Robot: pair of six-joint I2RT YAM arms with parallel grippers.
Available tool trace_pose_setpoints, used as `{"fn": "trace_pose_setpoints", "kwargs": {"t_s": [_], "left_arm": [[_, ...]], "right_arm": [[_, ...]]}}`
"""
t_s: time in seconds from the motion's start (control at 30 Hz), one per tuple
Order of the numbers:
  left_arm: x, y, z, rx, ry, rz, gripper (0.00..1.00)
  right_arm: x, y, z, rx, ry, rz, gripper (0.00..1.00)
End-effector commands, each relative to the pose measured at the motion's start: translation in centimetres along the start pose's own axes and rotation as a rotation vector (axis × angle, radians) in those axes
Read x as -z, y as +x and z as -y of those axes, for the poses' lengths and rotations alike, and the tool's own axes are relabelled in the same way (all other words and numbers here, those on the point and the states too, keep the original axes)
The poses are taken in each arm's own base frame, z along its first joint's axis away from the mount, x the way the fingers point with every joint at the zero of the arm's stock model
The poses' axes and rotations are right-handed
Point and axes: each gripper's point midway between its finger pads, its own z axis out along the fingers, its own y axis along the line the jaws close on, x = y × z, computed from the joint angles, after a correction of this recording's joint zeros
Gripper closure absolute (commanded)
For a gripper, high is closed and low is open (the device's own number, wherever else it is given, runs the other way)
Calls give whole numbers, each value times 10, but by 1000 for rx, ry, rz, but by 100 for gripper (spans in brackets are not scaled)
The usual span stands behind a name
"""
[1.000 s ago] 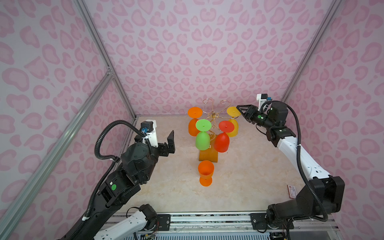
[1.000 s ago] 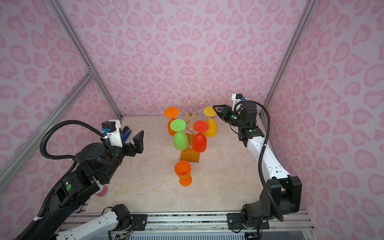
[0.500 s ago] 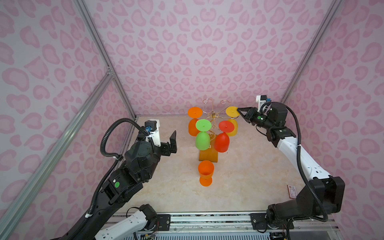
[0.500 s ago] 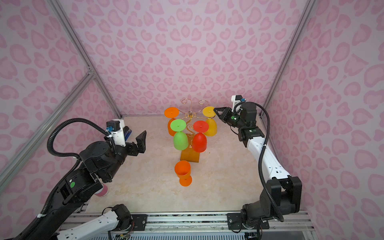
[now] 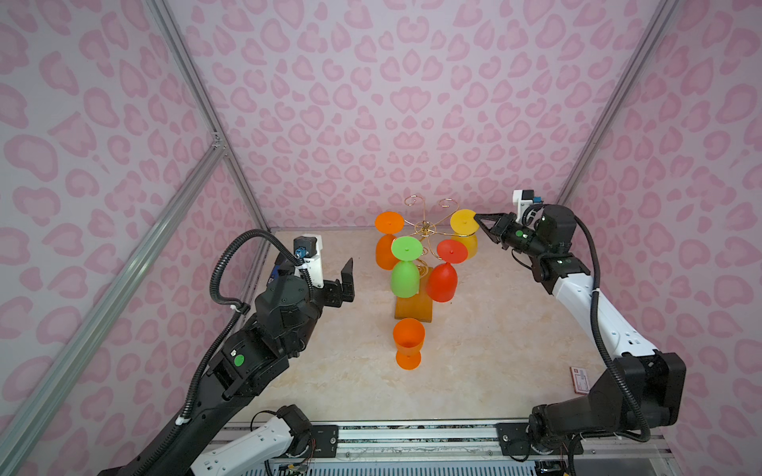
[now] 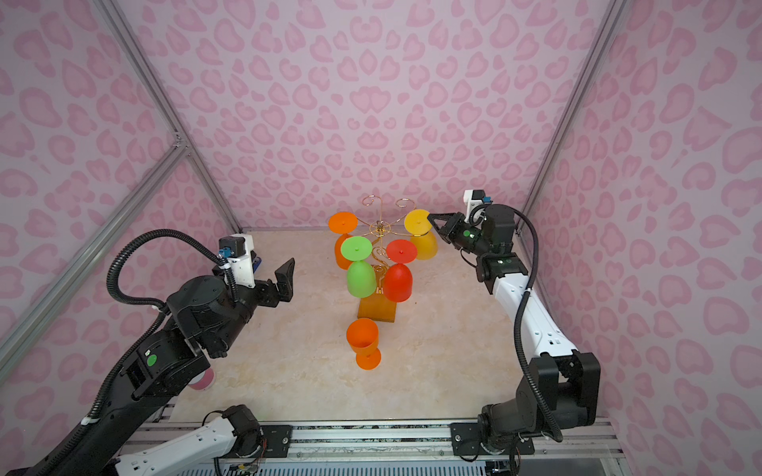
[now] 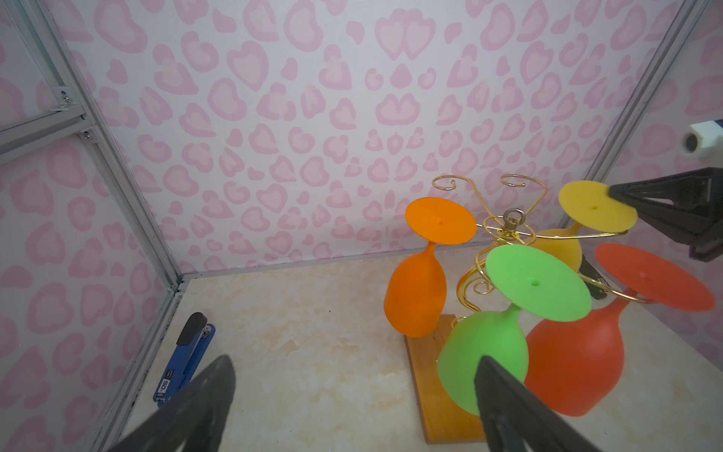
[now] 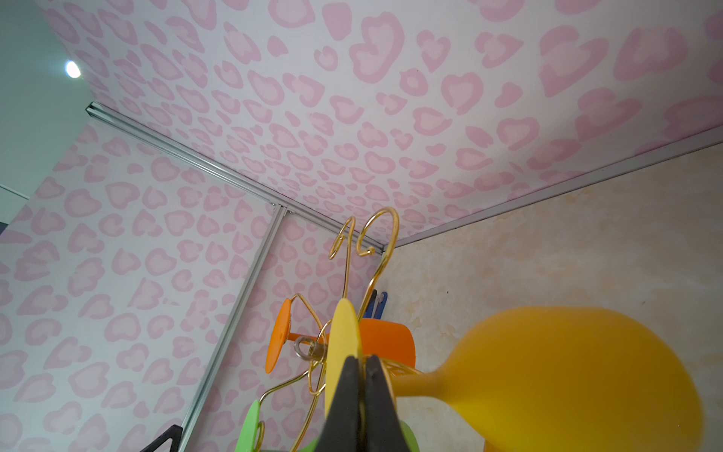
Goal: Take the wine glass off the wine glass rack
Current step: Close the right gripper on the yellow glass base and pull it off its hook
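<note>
Over the marbled table (image 5: 507, 329), the right arm (image 5: 589, 296) reaches far and inward to the gold wine glass rack (image 5: 413, 308) at mid-table. The left arm (image 5: 284, 305) hovers to the rack's left, its left gripper (image 7: 354, 364) spread wide and empty. The yellow wine glass (image 5: 464, 221) hangs bowl-down on the rack's far right hook, and the right gripper (image 8: 362, 362) pinches the rim of its foot. The hold looks thin. A slow outward slide along the wire, foot kept level until the stem clears the curl, seems wisest, because a jerk could rock the red glass (image 5: 442, 284) nearby.
</note>
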Motion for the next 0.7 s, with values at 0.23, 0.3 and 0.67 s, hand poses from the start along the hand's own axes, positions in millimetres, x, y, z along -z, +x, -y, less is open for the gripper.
{"fn": "trace_pose_setpoints", "kwargs": {"t_s": [0.23,0.3,0.67], "left_arm": [[-2,-7,2,1,7,19,3],[-2,-7,2,-1,7,18,3],[-1,-7,2,-5,7,21,3]], "right_arm": [[4,-10,-20,-103,-185,16,100],[4,-11,-21,-121,-210,15,100],[9,-2,-25,-118,-212,-9,100]]}}
